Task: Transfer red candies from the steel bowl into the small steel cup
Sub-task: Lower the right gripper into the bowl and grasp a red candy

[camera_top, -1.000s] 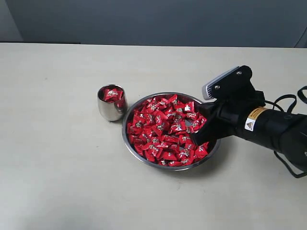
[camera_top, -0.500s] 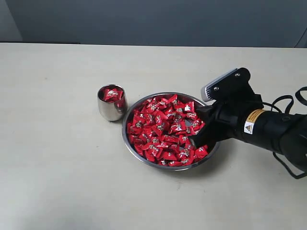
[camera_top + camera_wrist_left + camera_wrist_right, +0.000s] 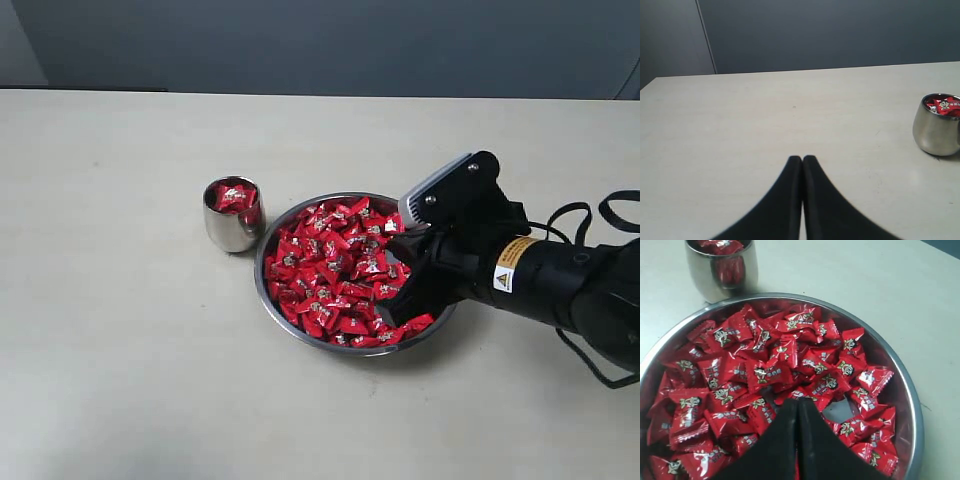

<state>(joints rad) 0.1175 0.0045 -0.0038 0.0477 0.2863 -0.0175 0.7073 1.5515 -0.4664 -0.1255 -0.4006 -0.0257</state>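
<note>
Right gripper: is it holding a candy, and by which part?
Cannot be told. The right gripper has its jaws shut, tips above the candies in the bowl; no candy shows between them.

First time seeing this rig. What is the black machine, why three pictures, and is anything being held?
It is a robot with two black arms, each ending in a pincer. The wide picture comes from a camera off the arms; the other two from cameras on the wrists. On the table stand a steel bowl heaped with red candies and, beside it, a small cup holding a few. The right pincer is shut, tips above the bowl's candies; whether it pinches one does not show. The left pincer is shut and empty.
</note>
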